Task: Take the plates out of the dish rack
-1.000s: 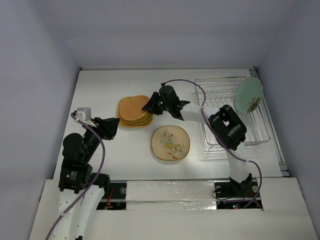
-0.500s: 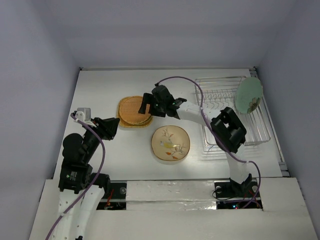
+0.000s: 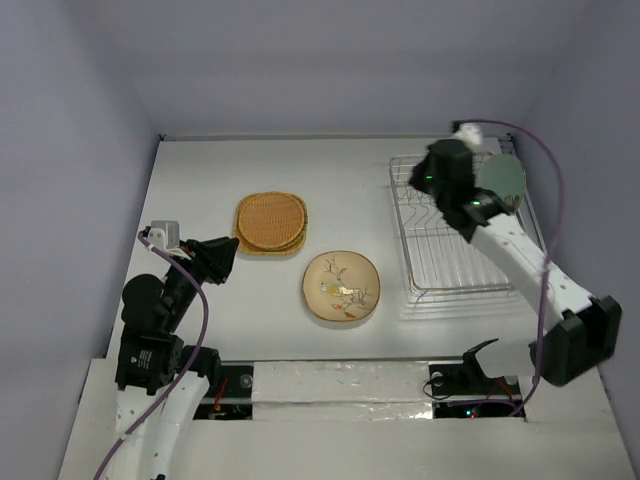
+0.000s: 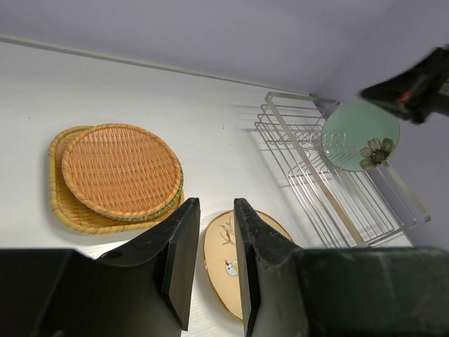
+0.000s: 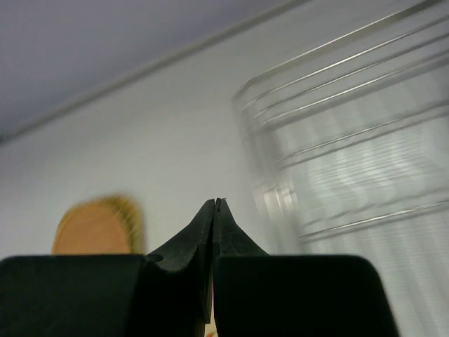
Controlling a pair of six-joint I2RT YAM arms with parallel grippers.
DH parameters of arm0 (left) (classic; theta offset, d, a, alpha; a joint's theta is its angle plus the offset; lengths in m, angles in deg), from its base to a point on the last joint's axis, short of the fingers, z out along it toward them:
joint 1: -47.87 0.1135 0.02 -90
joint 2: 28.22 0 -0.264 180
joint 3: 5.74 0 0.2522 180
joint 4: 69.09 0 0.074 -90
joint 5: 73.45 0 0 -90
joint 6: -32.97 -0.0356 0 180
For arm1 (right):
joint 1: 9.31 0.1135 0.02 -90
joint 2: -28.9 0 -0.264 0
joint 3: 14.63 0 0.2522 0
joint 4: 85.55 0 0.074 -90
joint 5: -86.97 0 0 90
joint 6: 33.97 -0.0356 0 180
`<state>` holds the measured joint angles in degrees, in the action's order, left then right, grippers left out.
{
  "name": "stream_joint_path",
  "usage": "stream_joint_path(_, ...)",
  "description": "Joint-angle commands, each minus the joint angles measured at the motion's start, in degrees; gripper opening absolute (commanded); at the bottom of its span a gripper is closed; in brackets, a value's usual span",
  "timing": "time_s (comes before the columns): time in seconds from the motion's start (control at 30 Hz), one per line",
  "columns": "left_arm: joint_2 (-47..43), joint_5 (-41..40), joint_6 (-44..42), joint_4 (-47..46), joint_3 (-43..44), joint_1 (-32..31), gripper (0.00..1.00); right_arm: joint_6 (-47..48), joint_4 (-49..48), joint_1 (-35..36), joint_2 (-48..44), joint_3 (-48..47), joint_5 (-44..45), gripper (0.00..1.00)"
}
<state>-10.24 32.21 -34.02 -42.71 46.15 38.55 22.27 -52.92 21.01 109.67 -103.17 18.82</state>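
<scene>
Over white table (image 3: 200, 180): dish rack (image 3: 455, 262) running near-to-far, pale green plate (image 3: 508, 178) propped, partly hidden; right gripper (image 5: 215, 207) pressed together, left gripper (image 4: 213, 205) parted.

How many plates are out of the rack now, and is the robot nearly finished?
Nearly. Done: a stack of three plates sits on the table, and the cream plate lies beside it. In hand: nothing. The right arm's fingers are shut and empty, up over the dish rack. Left: one pale green plate stands at the rack's far end.
</scene>
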Motion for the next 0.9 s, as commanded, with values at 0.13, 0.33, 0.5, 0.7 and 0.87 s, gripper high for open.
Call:
stream_joint_path(0.13,-1.63,0.95,-0.15,-3.31,-0.60,-2.19,0.23,7.38,3.10,-25.73,-13.18,9.30,9.97,0.10)
stream_joint_path(0.33,-3.04,-0.01,-0.06,-2.87,-0.51,-4.74,0.24,9.67,5.56,-37.97,-10.55,7.46,6.11,0.66)
stream_joint_path(0.5,-2.95,-0.19,-0.06,-2.78,-0.42,-5.27,0.24,12.57,4.33,-41.22,-4.32,6.23,2.33,0.66)
stream_joint_path(0.7,-3.39,-0.55,-0.15,-2.69,-0.34,-5.80,0.24,18.38,1.95,-44.47,1.84,5.10,-1.99,0.59)
stream_joint_path(0.87,-3.12,-0.98,-0.07,-2.78,-0.34,-5.80,0.24,21.71,0.73,-44.48,6.15,3.33,-1.89,0.49)
